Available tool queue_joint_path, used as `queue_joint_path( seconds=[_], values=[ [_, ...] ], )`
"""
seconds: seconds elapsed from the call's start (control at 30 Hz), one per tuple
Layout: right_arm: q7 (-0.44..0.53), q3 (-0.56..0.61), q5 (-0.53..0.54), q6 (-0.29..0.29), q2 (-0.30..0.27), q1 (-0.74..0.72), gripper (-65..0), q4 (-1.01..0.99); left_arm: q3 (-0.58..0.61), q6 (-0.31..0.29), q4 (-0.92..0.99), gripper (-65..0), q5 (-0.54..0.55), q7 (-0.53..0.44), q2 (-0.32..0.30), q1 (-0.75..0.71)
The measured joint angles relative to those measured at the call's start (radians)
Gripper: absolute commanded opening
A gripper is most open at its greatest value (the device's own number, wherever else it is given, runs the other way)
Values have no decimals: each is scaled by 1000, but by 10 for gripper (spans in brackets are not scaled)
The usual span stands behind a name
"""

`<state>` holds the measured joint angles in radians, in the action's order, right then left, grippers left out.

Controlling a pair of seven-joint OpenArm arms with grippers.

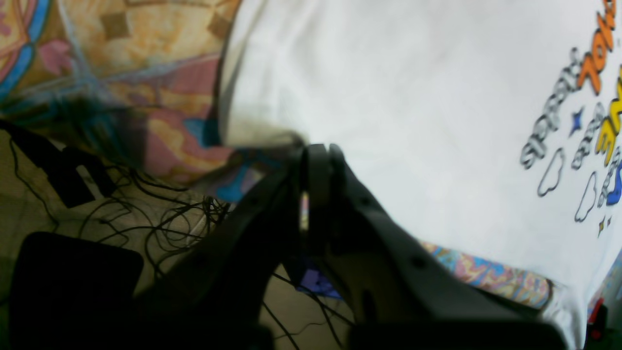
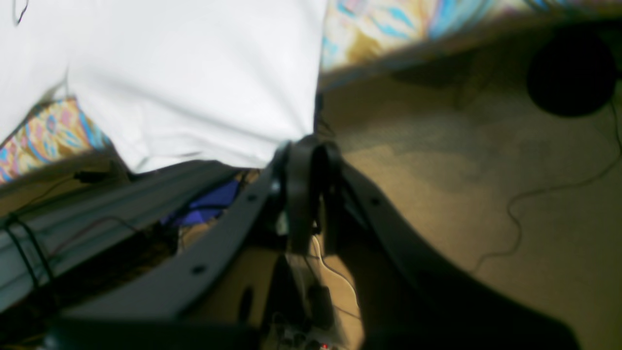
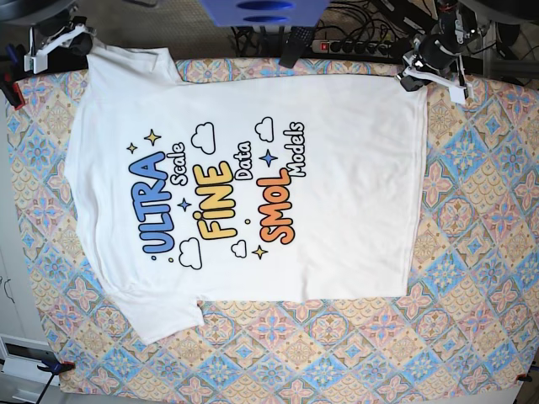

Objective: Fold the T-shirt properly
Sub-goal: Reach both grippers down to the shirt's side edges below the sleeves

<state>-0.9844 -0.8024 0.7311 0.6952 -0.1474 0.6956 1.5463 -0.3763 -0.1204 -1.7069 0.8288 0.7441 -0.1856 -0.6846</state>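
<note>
Grippers (image 1: 316,150) (image 2: 306,146) both clamping T-shirt (image 3: 253,109) far edge; I'm judging first fold starting, next dragging it nearward

T-shirt (image 3: 253,177) spread flat over most of patterned tablecloth (image 3: 472,252). Bare cloth strips open at base-view right and along bottom edge. Far edge crowded: both arms, blue object (image 3: 261,13), power strip (image 3: 354,46).

Left gripper (image 1: 318,150) jaws clamped together; right gripper (image 2: 308,146) likewise, both arms extended
</note>
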Motion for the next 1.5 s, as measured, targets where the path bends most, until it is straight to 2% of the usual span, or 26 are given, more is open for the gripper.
queue_joint_path(
  seconds=[0.2,0.5,0.73,0.97,1.13,1.3,1.5],
  values=[
    [0,-7,-1,0,0,6,-626,19,0,0,-7,-650,2,0,0,-17],
    [-5,-9,-3,0,33,42,-626,231,-2,1,-13,-650,7,0,0,-44],
    [-6,-10,-5,0,29,39,-626,249,-8,-3,-144,-650,10,-8,-1,-31],
    [1,-6,-7,0,31,-152,-626,247,-8,3,-145,-650,2,1,3,61],
    [-14,-5,-19,1,31,-212,-626,240,-8,3,-143,-650,-2,0,3,140],
    [-4,11,-117,0,28,-308,-626,239,-3,1,-126,-650,-5,7,3,213],
    [-11,73,-220,0,29,-426,-626,166,-2,2,6,-650,-3,3,3,316]
  ],
)
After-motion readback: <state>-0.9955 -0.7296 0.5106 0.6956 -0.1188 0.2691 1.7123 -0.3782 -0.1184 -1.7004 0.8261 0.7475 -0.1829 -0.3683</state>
